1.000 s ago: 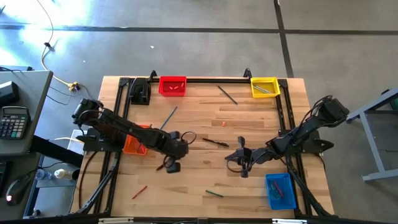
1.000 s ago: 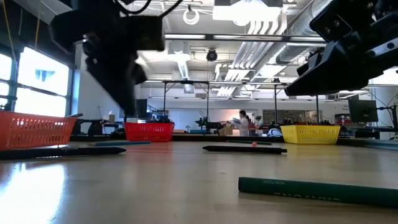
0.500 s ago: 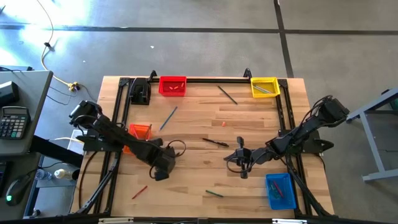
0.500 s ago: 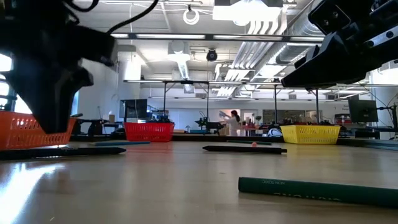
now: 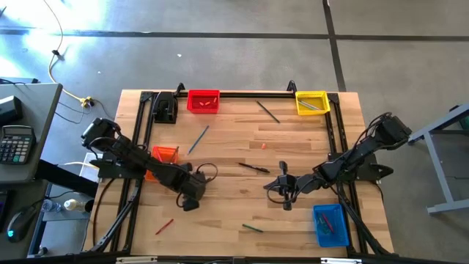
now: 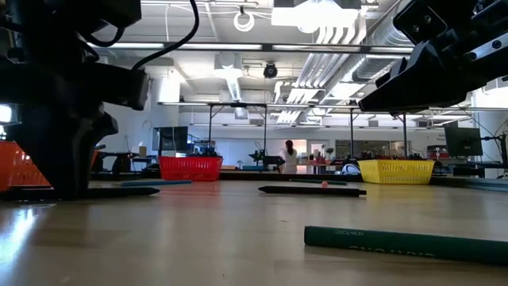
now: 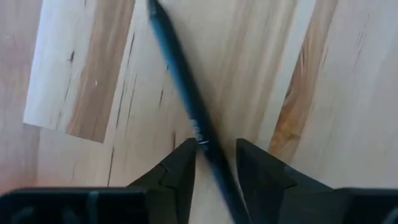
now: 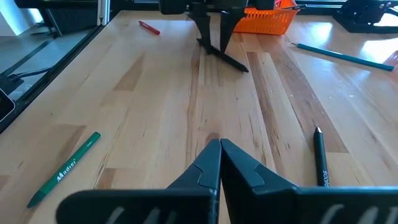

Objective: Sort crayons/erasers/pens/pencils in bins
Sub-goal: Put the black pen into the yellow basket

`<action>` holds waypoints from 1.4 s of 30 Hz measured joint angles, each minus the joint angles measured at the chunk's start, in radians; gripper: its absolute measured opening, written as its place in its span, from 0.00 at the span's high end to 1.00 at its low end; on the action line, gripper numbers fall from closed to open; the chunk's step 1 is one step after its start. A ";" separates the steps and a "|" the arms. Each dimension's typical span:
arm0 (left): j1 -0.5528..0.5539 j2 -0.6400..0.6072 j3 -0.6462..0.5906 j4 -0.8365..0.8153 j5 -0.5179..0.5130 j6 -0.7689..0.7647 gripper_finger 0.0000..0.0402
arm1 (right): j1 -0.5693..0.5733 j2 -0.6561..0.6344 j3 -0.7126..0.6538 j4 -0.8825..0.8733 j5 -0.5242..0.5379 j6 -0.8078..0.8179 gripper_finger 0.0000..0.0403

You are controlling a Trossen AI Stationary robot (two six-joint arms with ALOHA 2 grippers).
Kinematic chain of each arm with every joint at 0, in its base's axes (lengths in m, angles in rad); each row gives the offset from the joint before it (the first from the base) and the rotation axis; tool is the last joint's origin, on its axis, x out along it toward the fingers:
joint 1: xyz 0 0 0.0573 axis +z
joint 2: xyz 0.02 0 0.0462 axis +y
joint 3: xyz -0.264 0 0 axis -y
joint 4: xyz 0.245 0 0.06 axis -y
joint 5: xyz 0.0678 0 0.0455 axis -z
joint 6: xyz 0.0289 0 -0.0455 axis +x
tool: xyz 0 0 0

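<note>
My left gripper [image 5: 189, 204] points down at the table's left middle, open. Its fingers stand on either side of a black pen [image 7: 180, 81] that lies flat on the wood; the right wrist view shows the same pen [image 8: 227, 58] under it. My right gripper [image 5: 284, 192] hovers shut, right of centre, touching nothing. The orange bin [image 5: 163, 155] sits partly under my left arm. The red bin [image 5: 203, 101] and yellow bin [image 5: 311, 102] stand at the far edge. The blue bin [image 5: 330, 224] is near right. My left gripper comes from above with its fingers across the black pen's shaft [image 7: 200, 138], one on each side. Whether the fingers touch the shaft I cannot tell. The pen lies flat on the table.
Loose on the wood lie another black pen [image 5: 253, 168], a blue pencil [image 5: 198, 138], a grey pencil [image 5: 267, 111], a small eraser [image 5: 264, 146], a red crayon [image 5: 164, 226] and a green stick [image 5: 252, 228]. A black frame runs round the table's edges.
My left gripper has gone toward the table's left and near edges and sunk from well above the table down to the black pen. My right arm has kept still.
</note>
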 joint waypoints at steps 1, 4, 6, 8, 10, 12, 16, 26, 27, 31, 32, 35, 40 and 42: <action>0.000 -0.002 -0.005 -0.001 0.000 0.000 0.77 | 0.000 0.000 0.000 0.000 0.000 0.000 1.00; 0.000 -0.003 -0.014 -0.008 0.002 0.010 0.83 | 0.000 0.000 0.000 0.000 0.000 0.000 1.00; -0.001 -0.003 -0.014 -0.011 0.002 0.027 0.86 | 0.000 0.000 0.000 0.000 0.000 0.000 1.00; -0.001 -0.002 -0.015 -0.013 0.002 0.045 0.90 | 0.000 0.000 0.000 0.000 0.000 0.000 1.00; -0.001 -0.002 -0.015 -0.011 0.003 0.063 0.93 | 0.000 0.000 0.000 0.000 0.000 0.000 1.00; -0.001 -0.002 -0.017 0.001 0.003 0.073 0.96 | 0.000 0.000 0.000 0.000 0.000 0.000 1.00; -0.001 -0.002 -0.018 0.023 0.006 0.088 0.98 | 0.000 0.000 0.000 -0.004 0.000 0.000 1.00; -0.004 0.003 -0.002 0.137 0.021 0.111 0.97 | 0.000 0.000 0.000 -0.034 0.007 0.000 1.00; -0.005 0.002 0.005 0.160 0.022 0.119 0.97 | 0.000 0.000 0.000 -0.034 0.008 0.002 1.00; -0.005 0.001 0.014 0.249 0.021 0.151 0.97 | -0.002 0.000 0.000 -0.034 0.008 0.042 1.00; -0.005 0.001 0.014 0.280 0.018 0.159 0.97 | -0.002 0.000 0.000 -0.034 0.008 0.053 1.00; -0.005 0.000 0.015 0.374 -0.012 0.194 0.97 | -0.002 0.003 0.000 -0.034 0.008 0.071 1.00; -0.004 0.000 0.015 0.568 -0.055 0.266 0.98 | -0.002 0.028 0.001 -0.013 0.014 0.082 1.00; -0.003 -0.001 0.015 0.646 -0.078 0.305 0.98 | -0.002 0.044 0.001 0.045 0.028 0.078 0.99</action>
